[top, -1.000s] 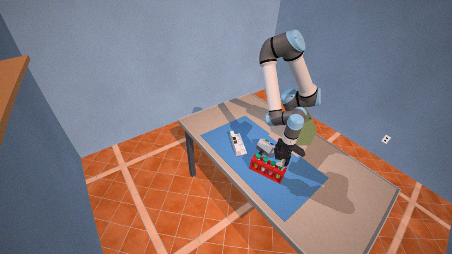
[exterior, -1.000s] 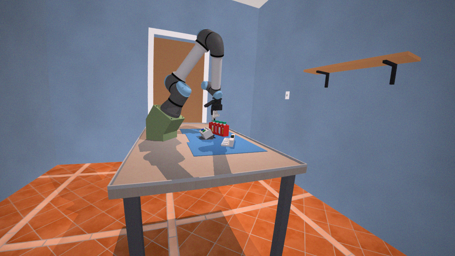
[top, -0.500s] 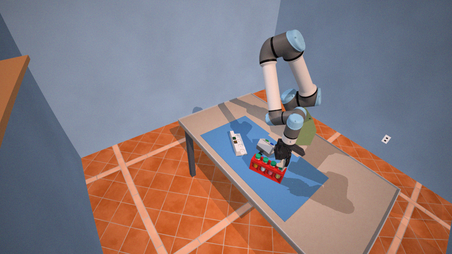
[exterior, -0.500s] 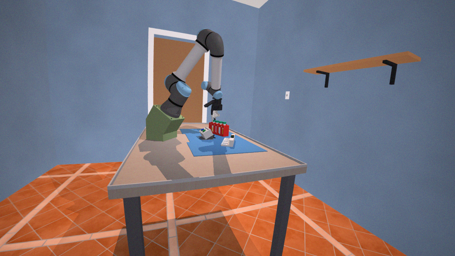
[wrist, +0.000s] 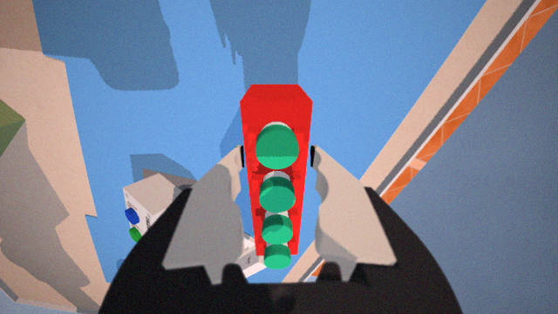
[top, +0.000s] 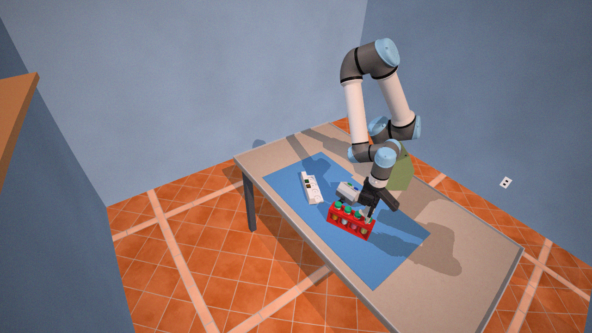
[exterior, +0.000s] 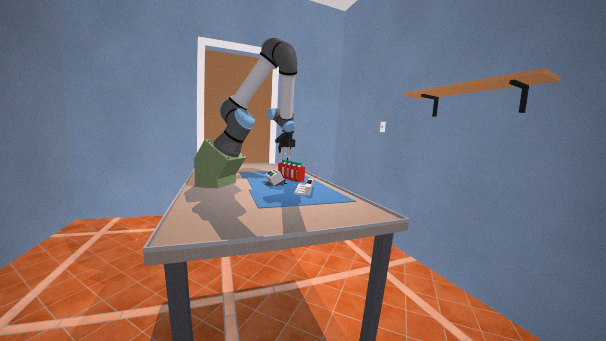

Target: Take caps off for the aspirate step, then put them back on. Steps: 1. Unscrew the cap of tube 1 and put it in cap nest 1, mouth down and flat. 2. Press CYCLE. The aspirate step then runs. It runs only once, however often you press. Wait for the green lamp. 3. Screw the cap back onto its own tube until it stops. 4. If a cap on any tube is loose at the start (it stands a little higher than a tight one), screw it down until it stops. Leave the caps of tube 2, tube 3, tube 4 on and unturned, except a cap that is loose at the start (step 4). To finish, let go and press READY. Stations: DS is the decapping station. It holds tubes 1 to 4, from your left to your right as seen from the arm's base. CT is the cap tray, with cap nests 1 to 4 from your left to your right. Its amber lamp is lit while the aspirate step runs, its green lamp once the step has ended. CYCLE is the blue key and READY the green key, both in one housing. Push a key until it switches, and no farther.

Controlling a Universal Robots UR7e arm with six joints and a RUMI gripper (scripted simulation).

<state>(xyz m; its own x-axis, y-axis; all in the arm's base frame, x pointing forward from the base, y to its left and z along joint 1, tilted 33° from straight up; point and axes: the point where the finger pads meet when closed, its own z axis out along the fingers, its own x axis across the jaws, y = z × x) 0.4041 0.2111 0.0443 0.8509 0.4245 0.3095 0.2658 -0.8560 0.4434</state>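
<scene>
Looking from the top, you have the claw (top: 367, 219) (exterior: 285, 158) (wrist: 276, 146) at tube 1's green cap (top: 370, 220) (exterior: 284, 160) (wrist: 277, 146). From outside, your claw points down at the red rack (top: 369, 236) (exterior: 300, 174) (wrist: 276, 105). Up close, your claw is apart, with gaps beside that cap.

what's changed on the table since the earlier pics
The claw has turned slightly clockwise in the top view, above the rack's end. Nothing visibly taken or let go. The red rack, cap tray and key housing stayed put.
</scene>
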